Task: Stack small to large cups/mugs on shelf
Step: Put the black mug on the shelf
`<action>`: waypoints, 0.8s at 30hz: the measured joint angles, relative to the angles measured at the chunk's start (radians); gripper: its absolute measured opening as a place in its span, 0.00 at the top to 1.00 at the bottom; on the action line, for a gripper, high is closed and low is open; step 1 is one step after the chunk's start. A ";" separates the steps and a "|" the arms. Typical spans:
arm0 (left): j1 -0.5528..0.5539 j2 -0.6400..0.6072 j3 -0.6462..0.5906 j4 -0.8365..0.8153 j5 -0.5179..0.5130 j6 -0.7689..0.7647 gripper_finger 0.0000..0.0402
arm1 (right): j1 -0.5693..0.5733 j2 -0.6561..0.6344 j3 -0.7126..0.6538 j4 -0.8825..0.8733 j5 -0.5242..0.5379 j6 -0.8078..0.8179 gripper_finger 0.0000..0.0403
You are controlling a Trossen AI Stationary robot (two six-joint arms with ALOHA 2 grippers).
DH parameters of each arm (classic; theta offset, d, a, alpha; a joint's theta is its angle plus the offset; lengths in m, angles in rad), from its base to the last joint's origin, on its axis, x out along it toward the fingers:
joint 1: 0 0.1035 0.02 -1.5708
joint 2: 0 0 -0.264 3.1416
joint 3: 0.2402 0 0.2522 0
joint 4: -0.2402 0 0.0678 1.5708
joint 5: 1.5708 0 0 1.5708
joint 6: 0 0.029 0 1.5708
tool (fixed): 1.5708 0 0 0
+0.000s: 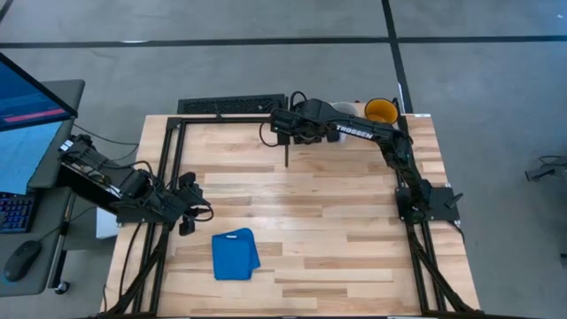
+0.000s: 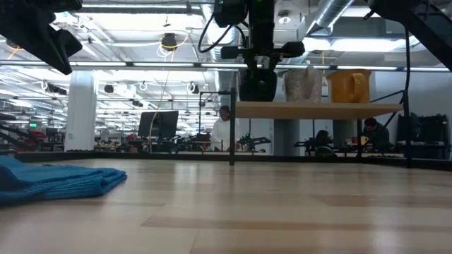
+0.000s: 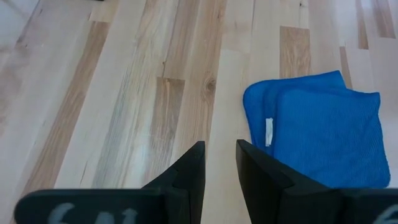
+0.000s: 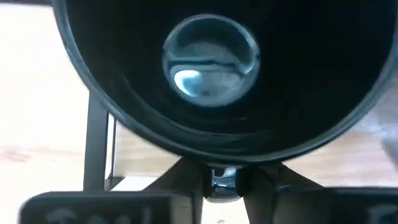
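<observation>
The black mug (image 2: pixel 258 86) is at the left end of the shelf (image 2: pixel 332 110), under my right gripper (image 2: pixel 258 55), which is shut on it. In the right wrist view I look down into the black mug (image 4: pixel 211 68). The pale grey-white mug (image 2: pixel 304 83) and the yellow mug (image 2: pixel 349 86) stand on the shelf to its right. From above, the yellow mug (image 1: pixel 381 111) shows and the grey-white mug (image 1: pixel 344 110) is partly under the arm. My left gripper (image 1: pixel 188 215) waits over the table's left side with a narrow gap between its fingers. My right gripper pinches a narrow glossy black part (image 4: pixel 224 179) just outside the mug's rim, which looks like the handle. The fingers (image 4: pixel 186 182) come from above, pointing down. The mug sits upright; whether its base rests on the shelf or hangs just above it, I cannot tell.
A folded blue cloth (image 1: pixel 235 254) lies on the tabletop near the front left, close to my left gripper (image 3: pixel 221 165). The shelf's black frame leg (image 2: pixel 232 134) stands below the black mug. A keyboard (image 1: pixel 232 105) lies beyond the table's far edge. People sit in the room behind.
</observation>
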 joint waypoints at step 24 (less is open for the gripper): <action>0.000 0.000 0.000 -0.003 0.000 0.000 0.80 | -0.009 0.000 -0.001 0.001 -0.047 0.019 0.56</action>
